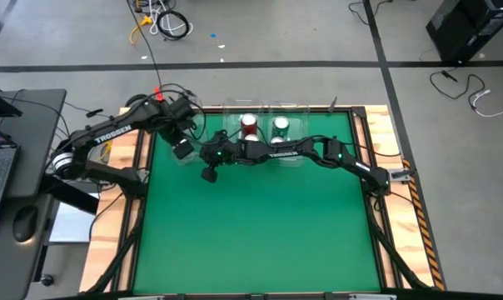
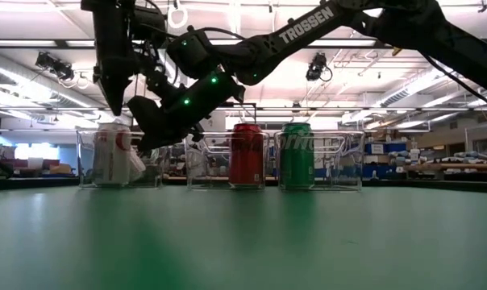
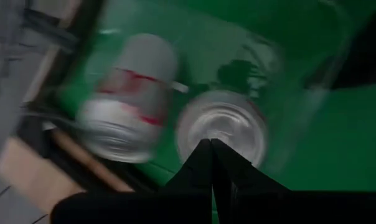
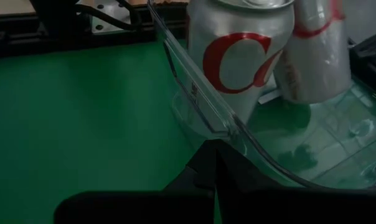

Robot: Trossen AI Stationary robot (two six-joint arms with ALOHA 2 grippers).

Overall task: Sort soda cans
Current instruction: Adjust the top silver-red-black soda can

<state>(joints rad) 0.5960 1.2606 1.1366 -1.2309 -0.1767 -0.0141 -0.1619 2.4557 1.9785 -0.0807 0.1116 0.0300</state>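
silver cans [image 3: 129,99] motion-blurred, clear bins [image 1: 264,107] barely discernible from above

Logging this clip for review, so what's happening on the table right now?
Both arms are at the far edge, by the clear bins. The left gripper hangs shut and empty over the bin with two silver cans, one of them leaning. The right gripper, also shut and empty, sits at that bin's front wall. A red can and a green can stand in the other bins.

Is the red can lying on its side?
No, the red can stands upright in its bin, next to the green can.
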